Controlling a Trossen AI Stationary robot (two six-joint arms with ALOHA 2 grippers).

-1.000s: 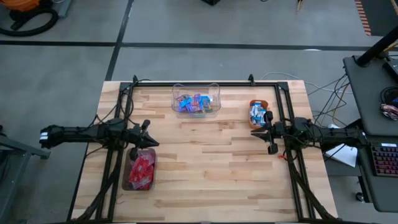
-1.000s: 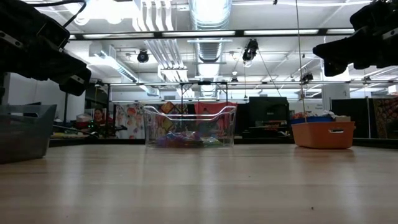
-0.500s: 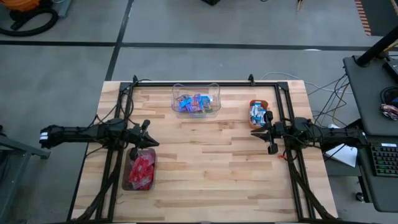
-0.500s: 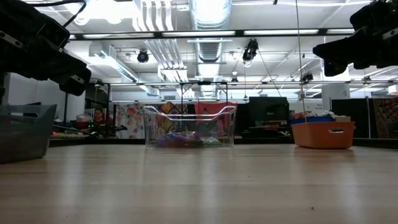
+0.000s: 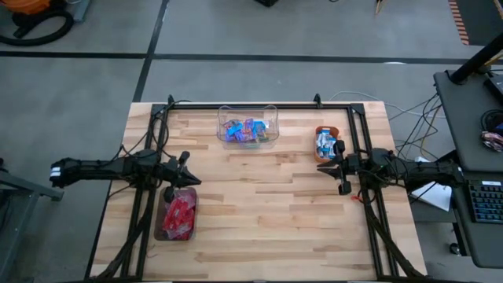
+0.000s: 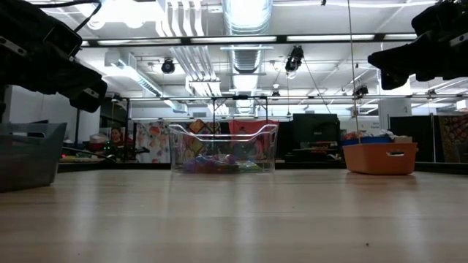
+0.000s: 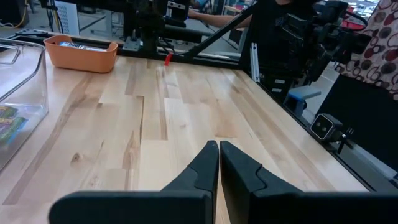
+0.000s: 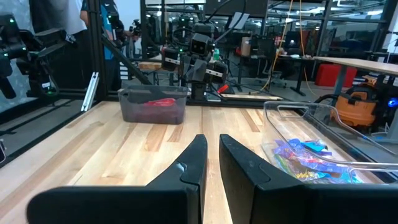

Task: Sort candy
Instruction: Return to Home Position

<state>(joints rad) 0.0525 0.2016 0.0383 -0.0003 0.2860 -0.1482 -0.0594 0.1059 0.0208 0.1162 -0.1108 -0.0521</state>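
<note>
Mixed candy (image 5: 247, 130) in blue, purple and teal wrappers lies in a clear plastic box (image 5: 269, 116) near the table's far edge. Red candy (image 5: 178, 214) fills a grey tray (image 5: 161, 229) at the left. Blue-and-white candy (image 5: 324, 144) sits in a small orange bowl (image 5: 321, 130) at the right. My left gripper (image 5: 192, 181) hovers shut above the grey tray's far end, pointing right. My right gripper (image 5: 320, 166) hovers shut just near of the orange bowl, pointing left. Both hang well above the table in the low view.
A black metal frame (image 5: 357, 149) runs along the table's left, right and far sides. The middle and near part of the wooden table (image 5: 267, 212) carries nothing. A side desk with a keyboard (image 5: 487, 200) stands off the table's right edge.
</note>
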